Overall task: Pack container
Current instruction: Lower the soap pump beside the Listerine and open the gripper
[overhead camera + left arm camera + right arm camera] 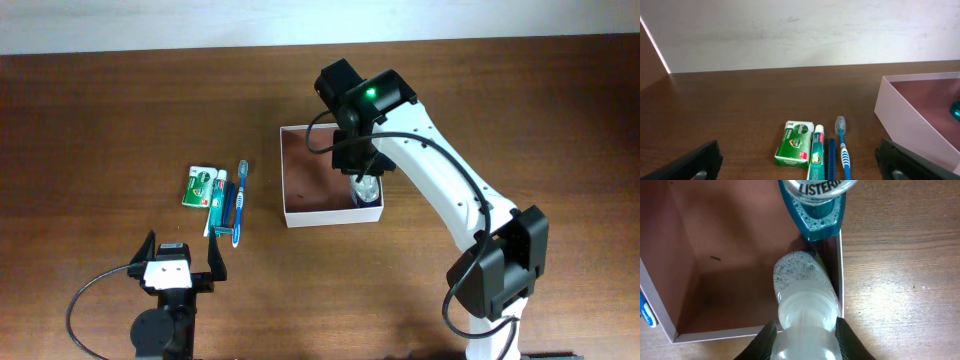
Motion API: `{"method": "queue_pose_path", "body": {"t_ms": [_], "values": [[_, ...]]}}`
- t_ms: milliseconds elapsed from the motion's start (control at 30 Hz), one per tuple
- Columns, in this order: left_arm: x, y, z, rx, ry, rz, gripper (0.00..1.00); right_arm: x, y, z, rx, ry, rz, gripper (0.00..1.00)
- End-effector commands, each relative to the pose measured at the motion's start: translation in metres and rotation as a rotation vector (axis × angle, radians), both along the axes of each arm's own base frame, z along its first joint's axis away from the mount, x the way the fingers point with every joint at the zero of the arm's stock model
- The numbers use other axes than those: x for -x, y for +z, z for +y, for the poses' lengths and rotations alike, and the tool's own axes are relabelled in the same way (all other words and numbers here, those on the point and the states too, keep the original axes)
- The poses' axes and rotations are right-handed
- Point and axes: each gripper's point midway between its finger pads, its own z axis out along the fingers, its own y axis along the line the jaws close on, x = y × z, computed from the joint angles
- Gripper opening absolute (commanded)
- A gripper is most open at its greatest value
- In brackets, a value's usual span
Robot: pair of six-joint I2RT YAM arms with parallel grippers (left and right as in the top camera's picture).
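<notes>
The container (pixel 300 175), a shallow white-walled box with a pinkish-brown inside, sits mid-table. It also shows in the right wrist view (pixel 700 285) and the left wrist view (pixel 900 112). My right gripper (pixel 805 342) is opening around the top of a clear bottle (pixel 805 305) in the container's right corner, next to a teal Listerine bottle (pixel 817 210) standing inside. My left gripper (pixel 800 165) is open and empty, above the table's front left. A green Dettol soap box (pixel 795 144), a toothpaste tube (pixel 816 152), a dark blue razor (pixel 831 157) and a blue toothbrush (pixel 842 145) lie ahead of it.
The toiletry items lie in a row left of the container in the overhead view: soap box (pixel 200 186), toothpaste (pixel 216 200), toothbrush (pixel 239 200). The right arm (pixel 450 190) reaches across the table's right half. A pale wall stands beyond the table's far edge.
</notes>
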Motion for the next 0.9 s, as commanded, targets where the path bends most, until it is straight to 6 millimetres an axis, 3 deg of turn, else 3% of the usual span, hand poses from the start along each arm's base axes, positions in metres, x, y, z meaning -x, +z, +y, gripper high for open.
{"method": "queue_pose_path", "body": {"t_ms": [0, 133, 567, 700, 867], "values": [[0.0, -0.003, -0.003, -0.015, -0.016, 0.004, 0.99, 0.004, 0.003, -0.004, 0.023, -0.007, -0.001, 0.3], [0.0, -0.003, -0.003, -0.015, -0.016, 0.004, 0.99, 0.005, 0.003, -0.005, 0.028, -0.006, 0.001, 0.36], [0.0, -0.003, -0.003, -0.015, -0.017, 0.004, 0.99, 0.004, 0.008, -0.011, 0.052, 0.075, -0.007, 0.41], [0.0, -0.003, -0.003, -0.015, -0.016, 0.004, 0.99, -0.006, 0.04, -0.02, 0.033, 0.101, -0.098, 0.41], [0.0, -0.003, -0.003, -0.015, -0.016, 0.004, 0.99, -0.014, 0.105, -0.053, -0.013, 0.094, -0.253, 0.45]]}}
